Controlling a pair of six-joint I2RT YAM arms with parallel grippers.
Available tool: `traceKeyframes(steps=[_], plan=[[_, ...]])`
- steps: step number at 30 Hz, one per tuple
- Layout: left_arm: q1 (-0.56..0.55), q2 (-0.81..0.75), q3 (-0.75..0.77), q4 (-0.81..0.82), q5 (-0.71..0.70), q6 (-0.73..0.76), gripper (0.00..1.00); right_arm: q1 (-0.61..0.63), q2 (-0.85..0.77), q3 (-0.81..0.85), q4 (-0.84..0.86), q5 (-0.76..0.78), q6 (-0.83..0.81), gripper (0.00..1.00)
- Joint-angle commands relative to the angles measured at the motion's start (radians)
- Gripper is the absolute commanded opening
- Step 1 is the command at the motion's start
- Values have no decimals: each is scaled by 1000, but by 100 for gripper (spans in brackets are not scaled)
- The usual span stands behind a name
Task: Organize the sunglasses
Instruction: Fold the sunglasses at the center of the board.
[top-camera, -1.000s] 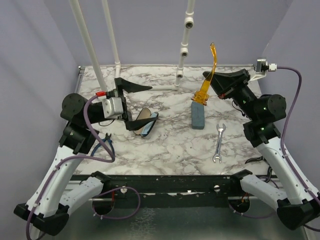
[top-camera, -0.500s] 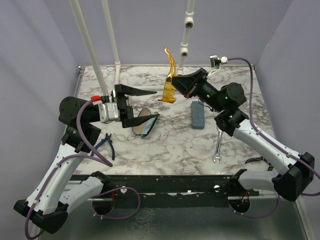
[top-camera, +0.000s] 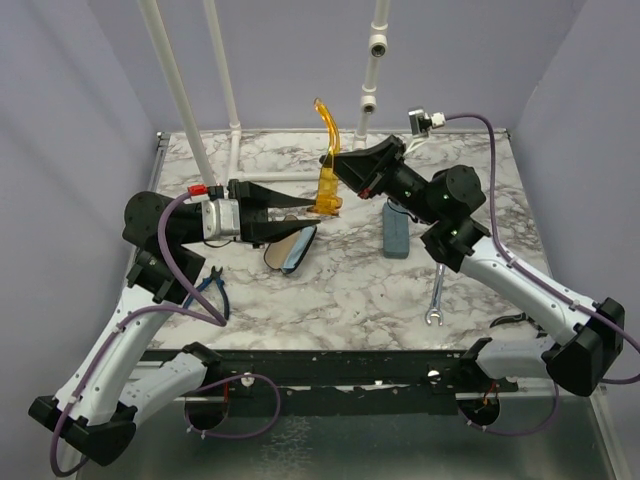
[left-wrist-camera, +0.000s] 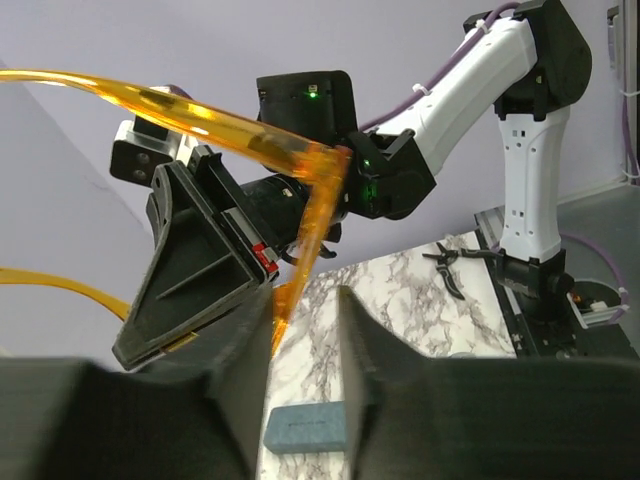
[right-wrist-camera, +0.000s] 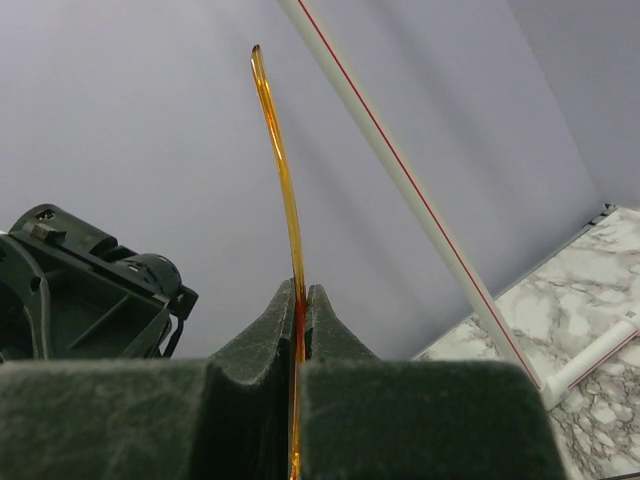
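Orange sunglasses (top-camera: 327, 190) pinched in R tool (top-camera: 338, 165); L tool (top-camera: 298, 216) ajar.

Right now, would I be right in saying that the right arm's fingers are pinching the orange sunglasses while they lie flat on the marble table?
Not quite: the orange sunglasses are not lying flat on the marble table. The right arm's fingers are pinching them, but up in the air above the table, with one temple pointing upward. The right wrist view shows this most clearly.
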Motion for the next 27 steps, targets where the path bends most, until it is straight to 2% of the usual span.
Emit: traceKeyframes(steps=[1, 5, 8, 10, 11, 12, 13, 14, 15, 17, 22, 27], plan=[[-8, 3, 23, 11, 26, -17, 24, 13, 29, 44, 11, -4, -23, 1], [-9, 1, 24, 12, 40, -18, 15, 13, 41, 53, 5, -9, -33, 1], [-11, -5, 22, 11, 47, -17, 0, 13, 46, 52, -2, -11, -43, 0], [-11, -9, 19, 11, 45, -17, 0, 13, 45, 51, -6, -20, -62, 1], [-11, -14, 19, 8, 43, -18, 0, 13, 40, 52, -15, -30, -94, 5], [-11, -18, 19, 6, 41, -40, 0, 13, 34, 52, -30, -50, -137, 13], [-10, -20, 18, 1, 44, -43, 0, 13, 27, 55, -52, -71, -187, 23], [-10, -23, 17, -6, 56, -40, 0, 13, 16, 60, -93, -97, -249, 40], [-11, -28, 15, -14, 72, -29, 0, 13, 4, 68, -144, -122, -311, 50], [-10, -37, 9, -35, 98, 6, 0, 11, -26, 86, -263, -158, -426, 63], [-10, -56, -8, -111, 122, 113, 0, 6, -112, 99, -446, -168, -625, 76], [-9, -69, 0, -306, 95, 323, 0, -12, -161, 101, -499, -85, -662, 83]])
